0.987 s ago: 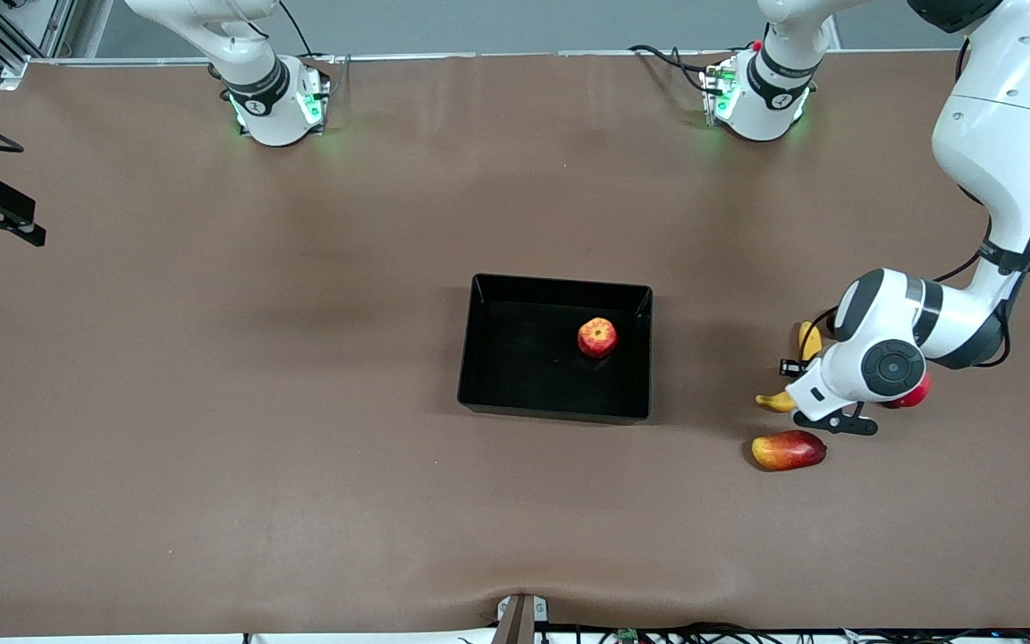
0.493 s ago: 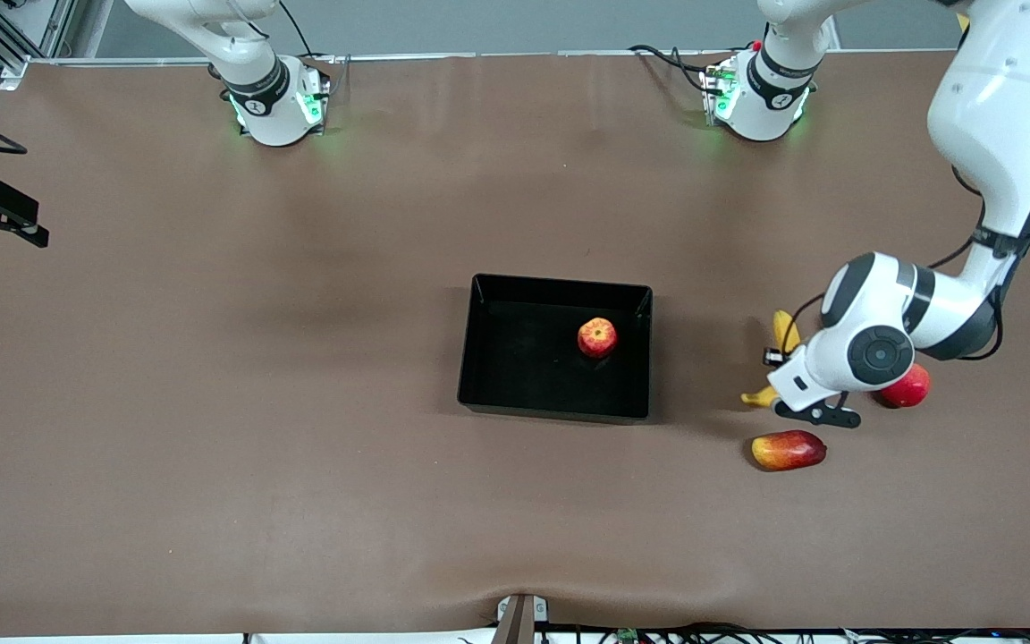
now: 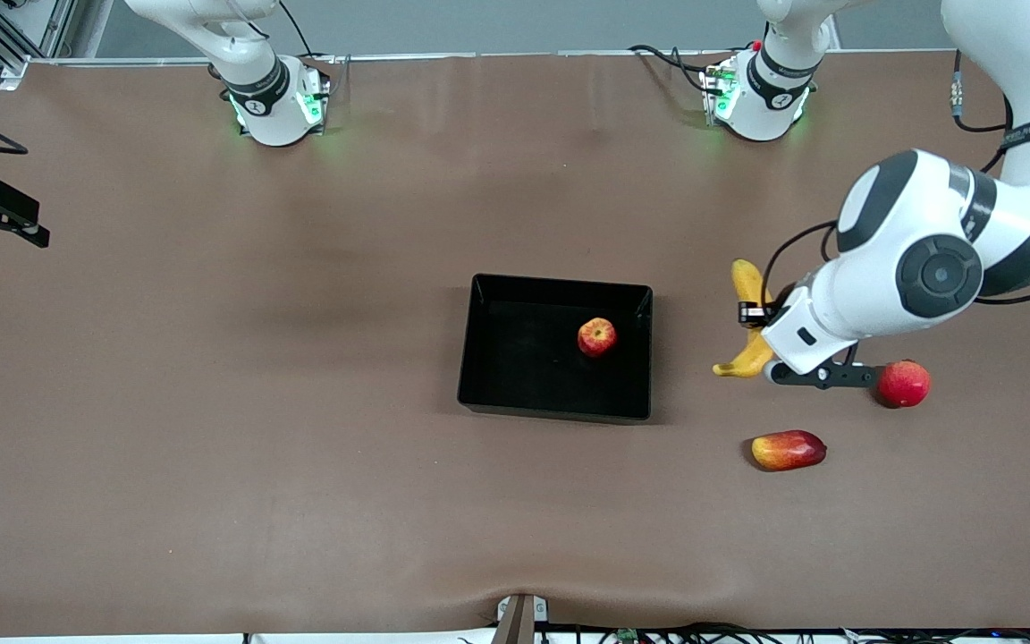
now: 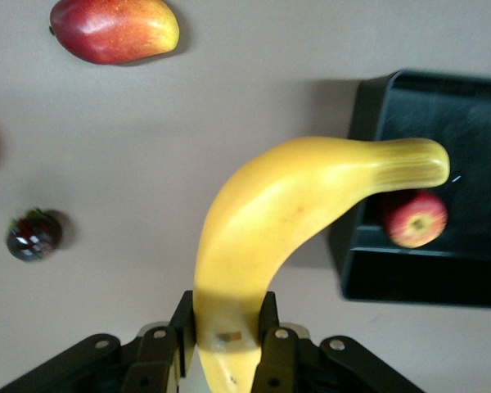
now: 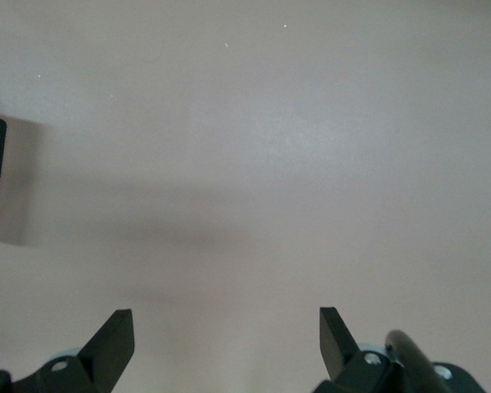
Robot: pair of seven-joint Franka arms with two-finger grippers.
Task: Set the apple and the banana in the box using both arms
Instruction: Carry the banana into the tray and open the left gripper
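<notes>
The banana (image 4: 286, 205) — curved, plain yellow — is clamped around its middle by the left gripper (image 4: 226, 327), over the tabletop beside the box (image 3: 479, 358). The apple (image 3: 596, 337) lies in the box. The right gripper (image 5: 227, 340) waits — fingers spread.

Front cam high, facing the bases at 12 o'clock; wrist cams look down close. Front and left wrist share box (image 3: 479, 349) (image 4: 368, 115), apple (image 3: 596, 337) (image 4: 415, 219).
</notes>
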